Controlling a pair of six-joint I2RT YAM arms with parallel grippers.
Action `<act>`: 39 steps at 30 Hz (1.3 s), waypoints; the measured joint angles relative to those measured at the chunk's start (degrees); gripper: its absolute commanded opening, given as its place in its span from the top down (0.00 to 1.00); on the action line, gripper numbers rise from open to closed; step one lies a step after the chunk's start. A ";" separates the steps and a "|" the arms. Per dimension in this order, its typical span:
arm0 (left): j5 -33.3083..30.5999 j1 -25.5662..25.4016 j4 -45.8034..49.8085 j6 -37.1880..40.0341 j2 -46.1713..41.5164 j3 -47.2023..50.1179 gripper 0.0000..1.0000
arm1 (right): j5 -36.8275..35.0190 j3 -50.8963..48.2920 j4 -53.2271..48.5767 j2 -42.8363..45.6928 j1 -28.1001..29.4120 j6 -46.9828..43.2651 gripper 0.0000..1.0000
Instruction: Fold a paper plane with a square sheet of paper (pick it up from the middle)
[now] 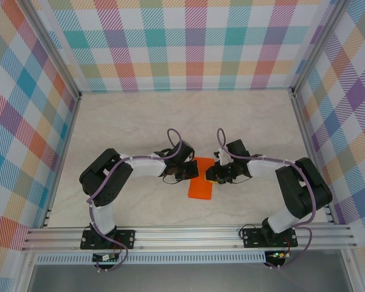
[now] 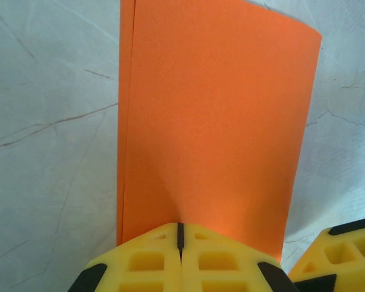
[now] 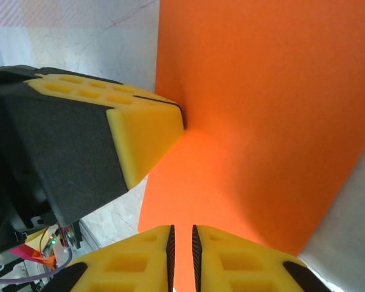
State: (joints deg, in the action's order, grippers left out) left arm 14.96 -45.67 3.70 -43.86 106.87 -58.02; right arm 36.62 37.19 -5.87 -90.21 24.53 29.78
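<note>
The square sheet of paper (image 1: 201, 184) is bright orange and folded over into a narrower, doubled strip (image 2: 213, 121), lying between the two arms near the table's middle. My left gripper (image 2: 180, 226) is shut on its near edge, and the paper puckers at the fingertips. In the top view the left gripper (image 1: 191, 173) meets the sheet from the left and the right gripper (image 1: 212, 175) from the right. My right gripper (image 3: 181, 230) stands at the opposite edge of the paper (image 3: 261, 121) with its jaws a narrow gap apart. The left gripper's yellow fingers (image 3: 143, 131) show across from it.
The table top (image 1: 140, 121) is pale marble-patterned. Aluminium posts and checkered walls (image 1: 188, 36) close in the back and both sides. A metal rail (image 1: 182, 234) with both arm bases runs along the near edge. One right finger (image 2: 347, 255) shows at the lower right of the left wrist view.
</note>
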 measured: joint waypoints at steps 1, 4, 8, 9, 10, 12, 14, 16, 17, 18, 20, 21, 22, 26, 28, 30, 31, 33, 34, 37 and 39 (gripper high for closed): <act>0.00 0.00 0.02 0.00 0.00 0.00 1.00 | -0.15 -0.59 0.57 -0.17 0.02 0.07 0.82; 0.00 0.00 0.02 0.00 0.00 0.00 1.00 | -0.39 -2.40 2.47 -2.21 0.09 0.46 0.83; 0.00 0.00 0.00 -0.02 0.00 0.02 1.00 | 0.07 -3.15 3.91 -2.58 -0.13 0.85 0.82; 0.00 0.00 0.02 0.00 0.00 0.02 1.00 | 0.02 -3.15 3.91 -2.51 -0.13 0.85 0.82; 0.00 0.00 0.00 0.00 0.00 0.02 1.00 | -0.17 -3.26 3.89 -2.29 -0.09 0.85 0.82; 0.00 0.00 0.00 -0.02 0.00 0.02 1.00 | -0.81 -3.74 3.67 -1.20 0.35 0.85 0.82; 0.00 0.00 0.02 -0.02 0.00 0.02 1.00 | -1.42 -4.46 3.15 0.76 0.98 0.83 0.82; 0.00 0.00 0.00 0.00 0.00 0.02 1.00 | -1.66 -5.20 2.75 3.17 1.75 0.83 0.82; 0.00 0.00 0.00 -0.02 0.00 0.02 1.00 | -1.68 -5.40 2.78 3.85 2.08 0.83 0.82; 0.00 0.00 0.00 0.00 0.00 0.02 1.00 | -1.68 -5.55 2.80 4.31 2.49 0.83 0.82; 0.00 0.00 0.00 -0.02 0.00 0.02 1.00 | -1.73 -5.79 2.86 4.33 3.43 0.85 0.82; 0.00 0.00 -0.02 -0.02 0.00 0.02 1.00 | -1.77 -6.08 2.99 4.13 3.93 0.85 0.82; 0.00 0.00 -0.15 -0.02 0.00 0.02 1.00 | -2.01 -6.45 3.15 3.85 4.48 0.87 0.82; 0.00 0.00 -0.22 -0.02 0.00 0.02 1.00 | -2.29 -7.98 4.39 2.71 5.20 1.16 0.82; 0.00 0.00 -0.22 -0.02 0.00 0.02 1.00 | -2.19 -8.26 4.98 2.78 5.16 1.31 0.82; 0.00 0.00 -0.24 -0.02 0.00 0.07 1.00 | -2.12 -8.33 5.01 2.95 5.16 1.31 0.82; 0.00 0.00 -0.24 -0.02 0.00 0.07 1.00 | -2.14 -8.50 5.01 3.26 5.16 1.31 0.82; 0.00 0.00 -0.26 -0.02 0.00 0.07 1.00 | -2.12 -9.11 4.70 4.39 5.22 1.31 0.81; 0.00 0.00 -0.31 -0.02 0.00 0.07 1.00 | -2.10 -9.53 4.42 5.29 5.22 1.31 0.81; 0.00 0.00 -0.39 -0.04 0.00 0.11 1.00 | -1.60 -10.51 4.11 8.15 5.33 1.49 0.80; 0.00 0.00 -0.39 -0.04 0.00 0.11 1.00 | -1.07 -10.88 4.28 8.98 5.60 1.53 0.80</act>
State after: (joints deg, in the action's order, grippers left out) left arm 14.96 -45.67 3.31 -43.90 106.87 -57.91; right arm 35.55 26.30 -1.58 -81.23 30.13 31.31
